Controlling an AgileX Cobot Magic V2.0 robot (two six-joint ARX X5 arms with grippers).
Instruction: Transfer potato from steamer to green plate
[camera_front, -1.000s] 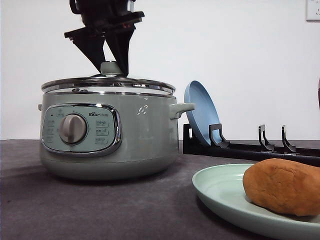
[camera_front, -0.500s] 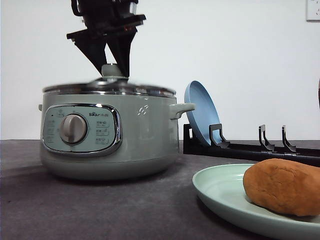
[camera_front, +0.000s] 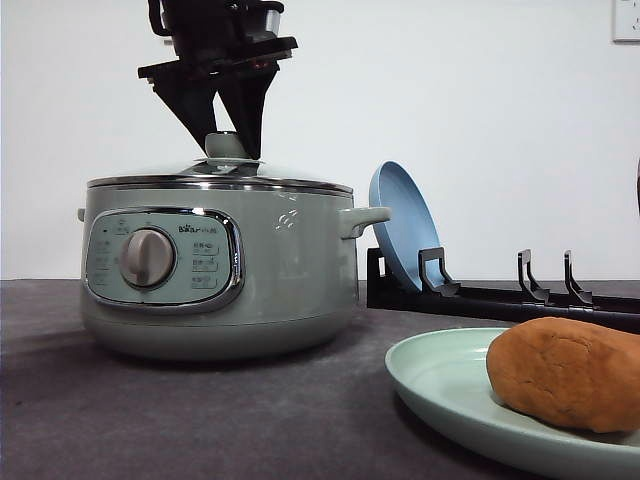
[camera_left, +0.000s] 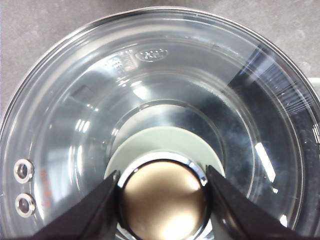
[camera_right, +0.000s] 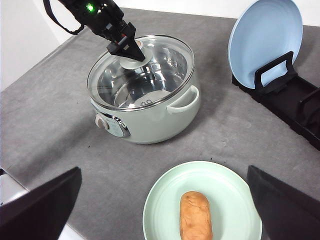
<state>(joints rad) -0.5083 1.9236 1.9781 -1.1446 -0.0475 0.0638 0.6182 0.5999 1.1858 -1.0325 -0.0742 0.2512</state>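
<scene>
Glass lid (camera_front: 220, 175) now seated level on steamer (camera_front: 215, 270), previously held just above it; knob (camera_left: 164, 200) is gripped by left tool (camera_front: 228, 140); potato (camera_right: 195, 215) is already on green plate (camera_right: 165, 215); right tool (camera_right: 165, 210) is spread wide.

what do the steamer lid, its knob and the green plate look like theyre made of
Lid: clear glass with a metal rim, since the pot's inside shows through it and it carries sharp reflections. Knob: polished metal cap, mirror-like, on a pale green base, likely plastic. Green plate: smooth matte pale green, probably plastic or melamine; ceramic can't be ruled out.
</scene>
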